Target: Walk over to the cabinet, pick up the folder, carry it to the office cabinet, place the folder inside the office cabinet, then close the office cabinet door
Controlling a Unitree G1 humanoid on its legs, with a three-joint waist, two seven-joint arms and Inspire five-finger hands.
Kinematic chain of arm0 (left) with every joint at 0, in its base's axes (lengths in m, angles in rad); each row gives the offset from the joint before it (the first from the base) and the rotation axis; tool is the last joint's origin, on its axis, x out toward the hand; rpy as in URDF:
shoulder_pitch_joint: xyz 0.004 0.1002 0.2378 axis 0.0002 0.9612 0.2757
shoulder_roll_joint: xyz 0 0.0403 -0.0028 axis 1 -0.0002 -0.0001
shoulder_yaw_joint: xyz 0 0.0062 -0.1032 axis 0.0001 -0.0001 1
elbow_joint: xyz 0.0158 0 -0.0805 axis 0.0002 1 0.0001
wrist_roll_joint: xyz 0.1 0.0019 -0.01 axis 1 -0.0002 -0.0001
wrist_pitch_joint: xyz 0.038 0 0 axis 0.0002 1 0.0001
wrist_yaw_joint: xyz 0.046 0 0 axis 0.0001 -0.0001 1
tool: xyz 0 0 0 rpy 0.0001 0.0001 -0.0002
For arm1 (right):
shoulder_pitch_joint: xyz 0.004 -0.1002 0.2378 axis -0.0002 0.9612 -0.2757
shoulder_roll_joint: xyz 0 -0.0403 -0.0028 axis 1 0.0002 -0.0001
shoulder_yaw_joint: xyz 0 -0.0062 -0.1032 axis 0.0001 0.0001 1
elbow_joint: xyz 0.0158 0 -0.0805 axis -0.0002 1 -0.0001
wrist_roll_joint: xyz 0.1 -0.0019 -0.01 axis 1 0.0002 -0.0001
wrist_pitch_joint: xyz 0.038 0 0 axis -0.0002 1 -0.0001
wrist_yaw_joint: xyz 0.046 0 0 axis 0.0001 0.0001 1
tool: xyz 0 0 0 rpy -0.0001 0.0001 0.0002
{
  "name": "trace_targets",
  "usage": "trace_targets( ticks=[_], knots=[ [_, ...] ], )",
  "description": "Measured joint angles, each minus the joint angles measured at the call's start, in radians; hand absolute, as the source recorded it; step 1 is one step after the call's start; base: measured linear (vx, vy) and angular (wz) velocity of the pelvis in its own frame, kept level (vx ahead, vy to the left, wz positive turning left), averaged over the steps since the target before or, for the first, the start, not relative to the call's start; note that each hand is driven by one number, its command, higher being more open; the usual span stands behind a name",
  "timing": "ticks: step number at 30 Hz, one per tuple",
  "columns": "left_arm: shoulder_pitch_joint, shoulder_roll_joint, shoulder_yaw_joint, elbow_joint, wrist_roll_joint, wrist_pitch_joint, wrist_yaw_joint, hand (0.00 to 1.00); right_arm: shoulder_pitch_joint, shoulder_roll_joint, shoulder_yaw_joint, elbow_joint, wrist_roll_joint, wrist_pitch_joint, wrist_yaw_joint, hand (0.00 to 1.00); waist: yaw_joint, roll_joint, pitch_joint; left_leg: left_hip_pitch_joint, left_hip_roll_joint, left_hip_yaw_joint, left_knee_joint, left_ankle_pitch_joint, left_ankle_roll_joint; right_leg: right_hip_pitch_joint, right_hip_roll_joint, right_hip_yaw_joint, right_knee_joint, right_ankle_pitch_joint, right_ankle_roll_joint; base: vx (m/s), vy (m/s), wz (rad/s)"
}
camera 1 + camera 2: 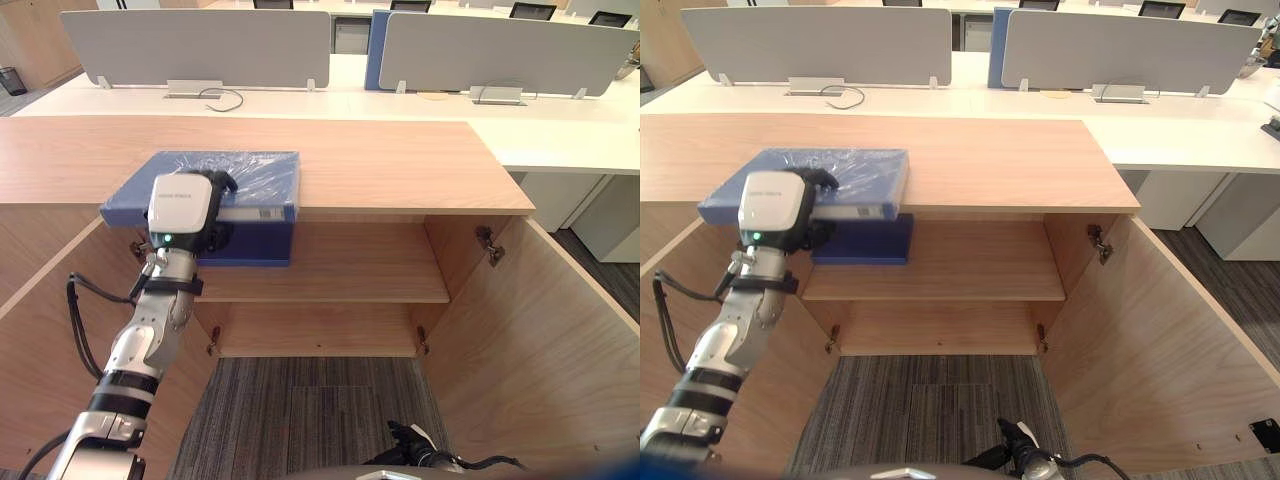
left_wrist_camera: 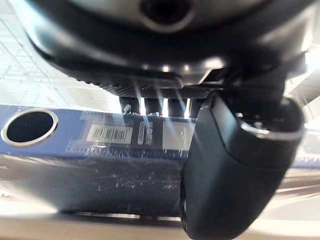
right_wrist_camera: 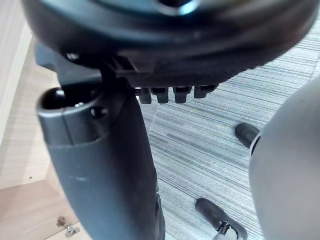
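A blue folder wrapped in clear film lies flat on the wooden cabinet top, its labelled spine jutting over the front edge. My left hand is closing on that spine, fingers over the top and the thumb underneath. The cabinet stands open, with a shelf inside. My right hand hangs low over the carpet, its thumb and fingers relaxed, holding nothing.
A darker blue item sits on the shelf's left end under the folder. Both cabinet doors, the left door and the right door, swing out towards me. Behind are white desks with grey divider screens. Grey carpet lies below.
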Motion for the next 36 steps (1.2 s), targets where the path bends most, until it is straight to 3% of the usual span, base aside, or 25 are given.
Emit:
trace_targets(
  ticks=[4,8,11,13,15,16,20,22,26,28,31,36],
  knots=[
    [-0.004,0.002,-0.009,-0.056,0.003,0.002,-0.005,0.0,-0.001,0.0,-0.001,-0.009,0.0,-0.003,-0.001,1.0,-0.01,0.001,0.0,0.0,-0.001,0.0,-0.002,0.004,0.0,-0.001,-0.001,-0.001,0.0,0.002,0.0,-0.02,0.017,0.0],
    [0.097,-0.063,-0.017,-0.293,-0.016,-0.008,-0.037,0.0,0.003,0.001,-0.009,-0.005,0.001,-0.002,-0.004,1.0,-0.008,0.002,0.001,-0.002,-0.001,-0.003,-0.005,0.006,0.0,0.0,-0.002,-0.002,0.0,0.002,0.0,0.01,0.014,0.02],
    [0.19,-0.141,-0.054,-0.487,-0.118,-0.079,-0.073,0.0,0.001,0.001,-0.041,0.016,0.001,-0.002,-0.004,1.0,0.004,0.003,0.001,-0.003,-0.003,-0.005,-0.004,0.006,0.0,0.0,-0.003,-0.004,0.0,0.001,0.0,0.02,0.02,0.02],
    [0.254,-0.214,-0.08,-0.602,-0.294,-0.157,-0.129,0.0,0.001,-0.004,-0.064,0.035,0.004,0.0,-0.009,1.0,0.015,0.009,-0.001,-0.004,-0.004,-0.008,-0.003,0.006,0.0,0.001,-0.004,-0.006,0.0,-0.001,0.001,0.0,0.01,0.02],
    [0.293,-0.257,-0.084,-0.659,-0.399,-0.186,-0.164,0.0,0.001,-0.009,-0.08,0.041,0.004,0.0,-0.009,1.0,0.016,0.016,-0.005,-0.005,-0.004,-0.013,-0.003,0.006,0.0,0.004,-0.004,-0.011,0.001,-0.004,0.001,0.0,0.002,0.1],
    [0.329,-0.281,-0.084,-0.688,-0.543,-0.211,-0.202,0.0,0.003,-0.015,-0.095,0.044,0.011,0.001,-0.009,1.0,0.016,0.022,-0.006,-0.005,-0.004,-0.023,-0.003,0.005,-0.001,0.012,-0.004,-0.02,0.001,-0.009,0.003,-0.01,-0.002,0.16],
    [0.454,-0.332,-0.049,-0.712,-0.994,-0.225,-0.314,0.0,0.019,-0.029,-0.12,0.027,0.104,0.006,-0.015,1.0,0.024,0.031,-0.013,-0.003,0.004,-0.034,-0.012,0.004,-0.005,0.006,0.0,-0.03,0.028,-0.032,0.001,0.0,-0.007,0.1],
    [0.538,-0.384,0.01,-0.735,-1.174,-0.224,-0.349,0.0,0.078,-0.024,-0.165,-0.081,0.184,0.009,-0.029,1.0,0.031,0.026,-0.011,-0.006,0.01,-0.034,-0.016,0.006,-0.009,-0.002,0.003,-0.031,0.032,-0.037,-0.001,0.05,-0.019,0.01],
    [0.656,-0.517,0.192,-0.771,-1.505,-0.221,-0.359,0.0,0.258,0.034,-0.27,-0.516,0.338,0.004,-0.082,1.0,0.017,0.008,0.001,-0.004,0.013,-0.03,-0.017,0.004,-0.013,-0.006,0.008,-0.028,0.031,-0.041,-0.004,0.07,-0.007,-0.01],
    [0.692,-0.56,0.235,-0.8,-1.585,-0.221,-0.357,0.0,0.3,0.08,-0.315,-0.688,0.433,-0.011,-0.085,1.0,0.011,-0.001,0.005,-0.002,0.013,-0.026,-0.017,0.001,-0.014,-0.006,0.007,-0.024,0.031,-0.041,-0.004,0.05,0.028,-0.05],
    [0.743,-0.594,0.245,-0.859,-1.628,-0.221,-0.352,0.0,0.323,0.114,-0.342,-0.925,0.521,-0.043,-0.104,1.0,0.007,-0.019,0.008,0.001,0.011,-0.021,-0.017,-0.001,-0.013,-0.006,0.003,-0.02,0.031,-0.041,-0.004,0.02,0.035,-0.05],
    [0.771,-0.629,0.244,-0.917,-1.631,-0.221,-0.35,0.0,0.278,0.105,-0.346,-1.382,0.639,-0.118,-0.142,1.0,0.007,-0.023,0.004,0.013,0.013,-0.002,-0.015,-0.005,-0.012,-0.002,0.001,-0.003,0.033,-0.04,-0.002,0.0,0.037,-0.1]
  ],
)
